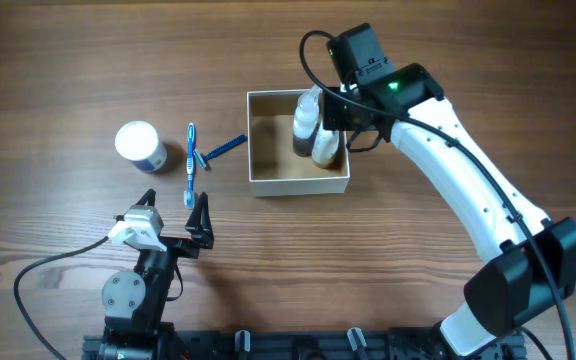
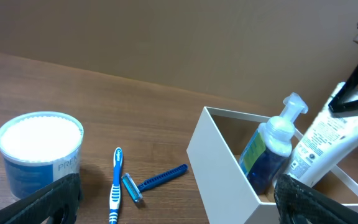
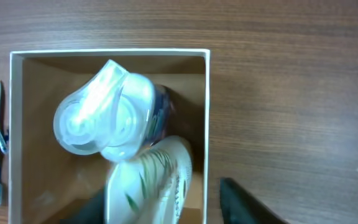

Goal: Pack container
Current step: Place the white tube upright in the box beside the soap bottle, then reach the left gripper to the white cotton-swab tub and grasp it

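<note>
The container [image 1: 268, 182] is a square white box with a tan inside, at mid-table. Inside it stand a clear pump bottle [image 1: 307, 112] with dark liquid and a white tube [image 1: 326, 148], which leans tilted against it. My right gripper [image 1: 340, 118] hovers over the box's right side. In the right wrist view its fingers [image 3: 160, 190] are spread open either side of the tube [image 3: 151, 180], with the right finger outside the box wall [image 3: 207, 124]. My left gripper [image 1: 176, 222] is open and empty near the front edge, left of the box.
A round white jar with a blue label [image 1: 140, 145] stands at the left. A blue toothbrush [image 1: 190, 165] and a blue razor [image 1: 220, 150] lie between the jar and the box. They also show in the left wrist view, the toothbrush [image 2: 115, 185] beside the razor [image 2: 154, 182].
</note>
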You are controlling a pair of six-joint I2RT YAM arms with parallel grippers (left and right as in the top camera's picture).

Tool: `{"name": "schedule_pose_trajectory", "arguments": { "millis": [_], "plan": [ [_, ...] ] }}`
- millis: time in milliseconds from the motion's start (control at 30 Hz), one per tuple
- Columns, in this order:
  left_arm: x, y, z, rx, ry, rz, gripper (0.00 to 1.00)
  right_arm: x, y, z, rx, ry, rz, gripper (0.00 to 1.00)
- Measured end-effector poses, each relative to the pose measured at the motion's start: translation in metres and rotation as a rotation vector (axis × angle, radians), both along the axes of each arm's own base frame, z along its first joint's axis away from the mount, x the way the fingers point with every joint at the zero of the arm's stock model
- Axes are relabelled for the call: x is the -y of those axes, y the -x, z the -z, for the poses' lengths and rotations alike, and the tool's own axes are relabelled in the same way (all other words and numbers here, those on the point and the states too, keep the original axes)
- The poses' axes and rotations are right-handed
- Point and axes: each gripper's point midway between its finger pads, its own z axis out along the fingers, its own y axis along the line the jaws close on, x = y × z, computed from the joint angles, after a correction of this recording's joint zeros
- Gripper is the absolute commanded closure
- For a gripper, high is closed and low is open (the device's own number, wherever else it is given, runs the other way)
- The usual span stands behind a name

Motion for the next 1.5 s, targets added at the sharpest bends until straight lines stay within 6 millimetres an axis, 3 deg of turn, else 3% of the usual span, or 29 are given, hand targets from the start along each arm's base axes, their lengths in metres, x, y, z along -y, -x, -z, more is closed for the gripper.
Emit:
{"name": "schedule_pose_trajectory", "arguments": {
  "millis": [133,233,300,333,433,533,667,867,1067,1233,1367,1500],
  "plan": [
    [0.000,0.000,0.000,0.000,0.000,0.000,0.00,0.005,0.001,-0.013,0.027,-0.008,-0.004,0.25],
    [0.000,0.000,0.000,0.000,0.000,0.000,0.00,0.025,0.004,-0.049,0.102,-0.043,0.035,0.16],
    [0.000,0.000,0.000,0.000,0.000,0.000,0.00,0.051,0.006,-0.079,0.169,-0.072,0.096,0.07],
    [0.000,0.000,0.000,0.000,0.000,0.000,0.00,0.078,0.009,-0.105,0.230,-0.093,0.162,0.04],
    [0.000,0.000,0.000,0.000,0.000,0.000,0.00,0.140,0.016,-0.132,0.285,-0.115,0.315,0.00],
    [0.000,0.000,0.000,0.000,0.000,0.000,0.00,0.201,0.027,-0.134,0.273,-0.124,0.479,0.00],
    [0.000,0.000,0.000,0.000,0.000,0.000,0.00,0.241,0.040,-0.120,0.201,-0.144,0.598,0.00],
    [0.000,0.000,-0.001,0.005,0.001,0.000,0.00,0.252,0.042,-0.117,0.184,-0.171,0.636,0.00],
    [0.000,0.000,-0.022,0.072,0.072,-0.001,0.01,0.250,0.042,-0.117,0.183,-0.183,0.630,0.00],
    [-0.008,0.003,-0.031,-0.034,0.127,-0.053,0.00,0.250,0.042,-0.117,0.183,-0.183,0.629,0.00],
    [-0.025,0.004,-0.053,-0.156,0.120,-0.166,0.00,0.250,0.042,-0.117,0.182,-0.183,0.630,0.00],
    [-0.043,-0.010,-0.080,-0.289,0.074,-0.284,0.00,0.250,0.042,-0.117,0.183,-0.185,0.632,0.00]
  ]
}}
